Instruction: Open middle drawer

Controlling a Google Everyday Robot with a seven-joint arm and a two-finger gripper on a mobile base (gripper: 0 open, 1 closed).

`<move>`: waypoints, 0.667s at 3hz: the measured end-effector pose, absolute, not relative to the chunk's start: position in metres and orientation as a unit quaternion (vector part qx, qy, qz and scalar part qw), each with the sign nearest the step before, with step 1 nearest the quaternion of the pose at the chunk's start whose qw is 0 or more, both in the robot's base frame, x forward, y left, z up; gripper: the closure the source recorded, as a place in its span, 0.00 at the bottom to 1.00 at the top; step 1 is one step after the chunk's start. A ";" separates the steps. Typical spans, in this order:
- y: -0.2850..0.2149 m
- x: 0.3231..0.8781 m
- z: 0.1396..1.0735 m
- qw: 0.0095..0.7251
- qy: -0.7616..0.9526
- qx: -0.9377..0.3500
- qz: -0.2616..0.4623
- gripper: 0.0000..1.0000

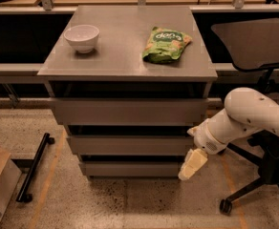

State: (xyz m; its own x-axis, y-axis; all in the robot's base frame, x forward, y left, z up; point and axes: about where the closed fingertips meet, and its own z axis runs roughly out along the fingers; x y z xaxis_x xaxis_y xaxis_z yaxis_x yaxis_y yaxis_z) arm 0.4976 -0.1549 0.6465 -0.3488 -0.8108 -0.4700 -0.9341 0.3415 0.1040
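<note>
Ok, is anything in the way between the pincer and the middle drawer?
Nothing visible does. The pincer hangs just below the right end of the middle drawer, beside the bottom drawer, with no object between pincer and drawer front.

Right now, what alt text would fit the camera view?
The robot's tool hangs low at the right end of the middle drawer of a grey three-drawer cabinet. On top sit a white bowl and a green snack bag.
</note>
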 end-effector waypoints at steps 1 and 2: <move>-0.152 0.503 0.618 0.184 0.809 -0.518 0.208 0.00; -0.141 0.543 0.546 0.188 0.814 -0.501 0.224 0.00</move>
State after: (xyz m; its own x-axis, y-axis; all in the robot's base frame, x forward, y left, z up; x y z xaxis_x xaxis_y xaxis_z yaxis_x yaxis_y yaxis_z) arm 0.5428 -0.1414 0.5460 -0.4271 -0.7322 -0.5306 -0.9006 0.3969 0.1773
